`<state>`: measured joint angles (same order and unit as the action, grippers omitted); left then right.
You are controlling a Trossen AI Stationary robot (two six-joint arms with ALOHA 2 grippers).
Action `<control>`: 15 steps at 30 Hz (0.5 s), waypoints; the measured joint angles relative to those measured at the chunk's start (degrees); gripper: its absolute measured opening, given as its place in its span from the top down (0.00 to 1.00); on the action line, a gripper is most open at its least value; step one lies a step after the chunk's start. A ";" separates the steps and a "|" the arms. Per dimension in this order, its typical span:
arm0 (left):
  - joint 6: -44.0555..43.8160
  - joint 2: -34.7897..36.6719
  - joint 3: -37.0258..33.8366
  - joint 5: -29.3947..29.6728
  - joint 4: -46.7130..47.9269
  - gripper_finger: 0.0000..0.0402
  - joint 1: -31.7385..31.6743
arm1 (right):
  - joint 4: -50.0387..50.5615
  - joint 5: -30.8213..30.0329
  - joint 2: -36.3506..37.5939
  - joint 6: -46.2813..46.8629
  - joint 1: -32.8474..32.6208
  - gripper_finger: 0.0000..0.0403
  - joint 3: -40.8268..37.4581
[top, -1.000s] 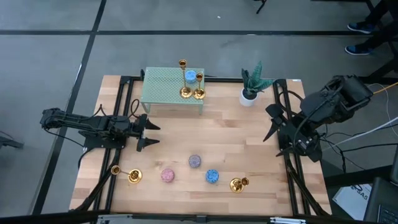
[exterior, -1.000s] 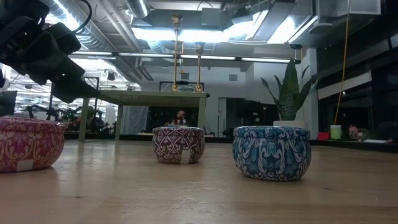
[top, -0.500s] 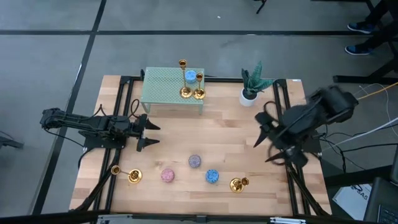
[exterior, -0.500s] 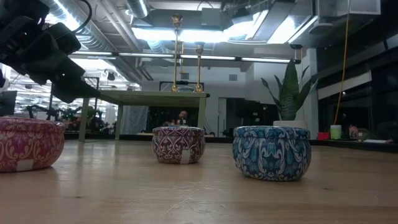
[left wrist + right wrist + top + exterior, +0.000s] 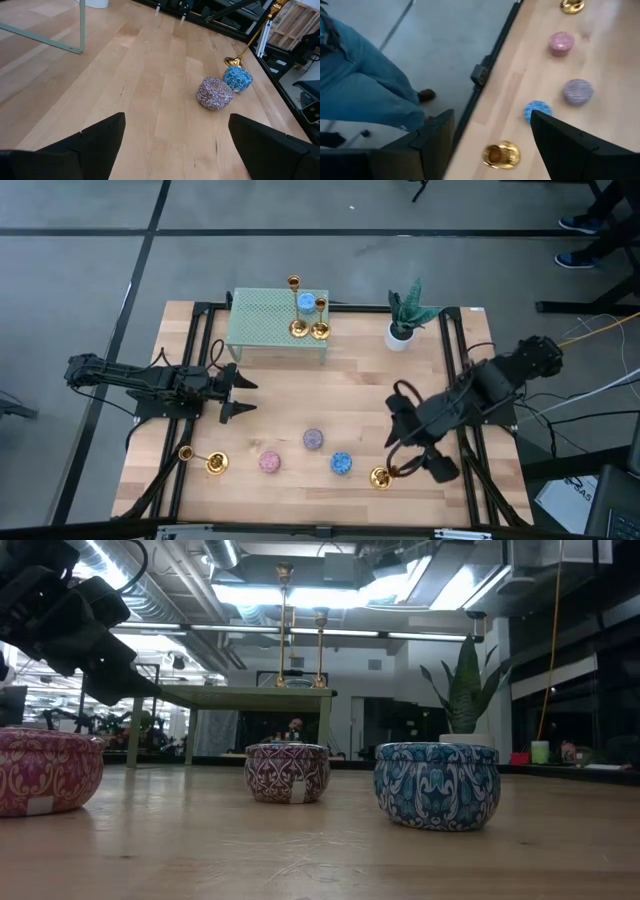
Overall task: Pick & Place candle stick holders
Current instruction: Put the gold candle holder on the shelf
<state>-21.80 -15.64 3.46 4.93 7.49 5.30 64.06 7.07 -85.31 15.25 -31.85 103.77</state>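
Four brass candle stick holders are out, and the whole business turns on the one at the lower right of the overhead frame. Starting big: the wooden table [image 5: 350, 400] carries a green mesh shelf [image 5: 265, 320] at its upper middle, and two holders already stand upright on that shelf [image 5: 297, 330] [image 5: 320, 331] beside a blue candle [image 5: 304, 304]. A potted plant [image 5: 402, 320] sits to the shelf's right.

Down the right side the right arm reaches in, its right gripper [image 5: 418, 457] hanging just above and to the right of the lower-right holder [image 5: 383, 476], fingers spread apart and empty. That holder stands upright on its round base, and only looks tilted in the overhead frame. In the right wrist view the base [image 5: 501, 154] shows near the bottom, between the two dark fingers [image 5: 560, 140].

The left gripper [image 5: 236, 392] waits at centre-left, jaws wide, well apart from that holder. Nearer to it, at the lower left, stands the other holder on the table, also upright on its base.

Three small candles sit between the two holders on the table: pink [image 5: 269, 462], purple-grey [image 5: 314, 439] and blue [image 5: 342, 463].

I'd judge the right arm the natural one for the right-hand holder; its fingers should close across the stem rather than along it.
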 joint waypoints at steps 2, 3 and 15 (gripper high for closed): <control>0.00 0.00 0.02 0.00 0.00 0.12 0.00 | -1.58 0.02 -0.01 4.13 -0.91 0.34 -1.41; 0.00 0.00 0.00 -0.02 0.00 0.12 0.00 | -2.39 0.00 -0.01 6.23 -1.36 0.34 -2.02; 0.00 0.00 0.00 -0.02 0.00 0.12 0.00 | -10.91 -6.15 -0.14 23.24 -9.35 0.34 -4.65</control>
<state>-21.80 -15.64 3.47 4.91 7.49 5.30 53.15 0.92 -85.45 38.49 -41.20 99.11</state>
